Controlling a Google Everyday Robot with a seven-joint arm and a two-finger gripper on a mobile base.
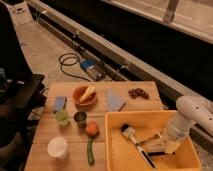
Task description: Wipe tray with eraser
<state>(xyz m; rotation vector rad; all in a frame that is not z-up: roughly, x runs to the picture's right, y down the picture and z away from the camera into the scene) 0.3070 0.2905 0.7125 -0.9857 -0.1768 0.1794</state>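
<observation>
Camera view looks down on a wooden surface (40, 150) with a big yellow tray (145, 114) on it. The robot's end effector (163, 145) is low inside the tray, near its right wall. It is clamped on the eraser (152, 145), a pale block that is held above the tray floor. Just left of the end effector lies a brush (131, 135) with white bristles and a black handle, also in the tray. Far to the left, outside the tray, sit an orange ball-shaped fruit (91, 129), a small dark cup (79, 119), a green cup (62, 117), a white cup (57, 147) and a blue block (60, 103). An orange bowl (82, 95) stands far back and left.
</observation>
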